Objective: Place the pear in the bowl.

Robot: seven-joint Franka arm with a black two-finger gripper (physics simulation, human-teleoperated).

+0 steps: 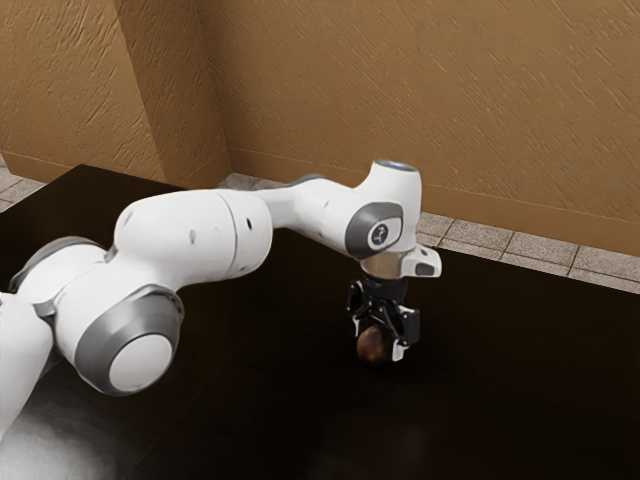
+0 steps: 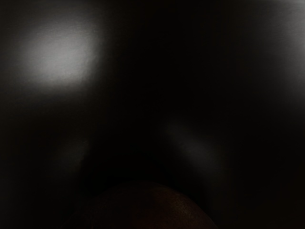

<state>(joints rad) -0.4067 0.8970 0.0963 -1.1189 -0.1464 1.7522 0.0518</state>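
In the exterior view the gripper (image 1: 379, 338) points down over the dark table (image 1: 500, 380), shut on a round, reddish-brown thing, taken as the pear (image 1: 374, 346). One light fingertip (image 1: 399, 352) lies against its side toward the exterior view's right; the other finger is at its far side, partly hidden. Whether the pear touches the tabletop cannot be told in the dark. At the wrist view's lower edge the top of the pear (image 2: 147, 207) appears as a dim reddish-brown curve, close under the hand.
The white arm reaches across the table from the exterior view's left. Beyond the table's far edge (image 1: 540, 272) are a tiled floor (image 1: 475, 235) and a brown wall (image 1: 450, 110). Pale reflections lie on the dark tabletop (image 2: 62, 55) in the wrist view.
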